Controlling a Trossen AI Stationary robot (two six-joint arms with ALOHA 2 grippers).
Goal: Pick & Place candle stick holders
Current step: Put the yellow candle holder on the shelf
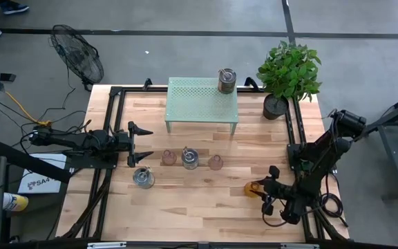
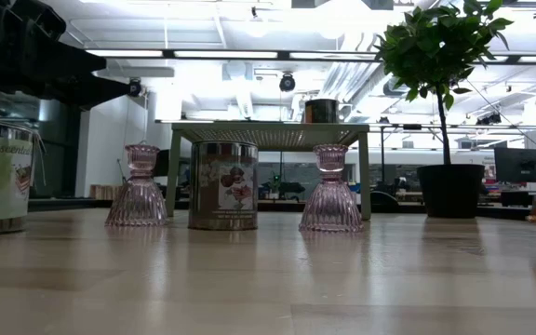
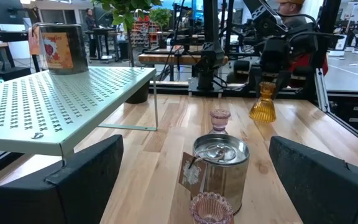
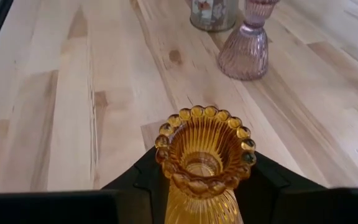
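Right gripper (image 4: 204, 186) is closed around the ribbed amber-orange glass candle holder (image 4: 202, 155), near the table's front right. Left gripper (image 1: 141, 143) is held wide apart beside the silvery metal tin holder (image 1: 144, 178).

At the back of my wooden table (image 1: 185, 207) stands a pale green perforated stand (image 1: 202, 104) on thin legs. Just beside it, at the table's back right corner, a leafy green plant (image 1: 290, 69) grows out of a dark pot (image 1: 276, 107). Off the table, on the grey floor beyond its back left corner, a black fan (image 1: 78, 54) stands. An orange cable (image 1: 16, 104) trails across the floor at my left.
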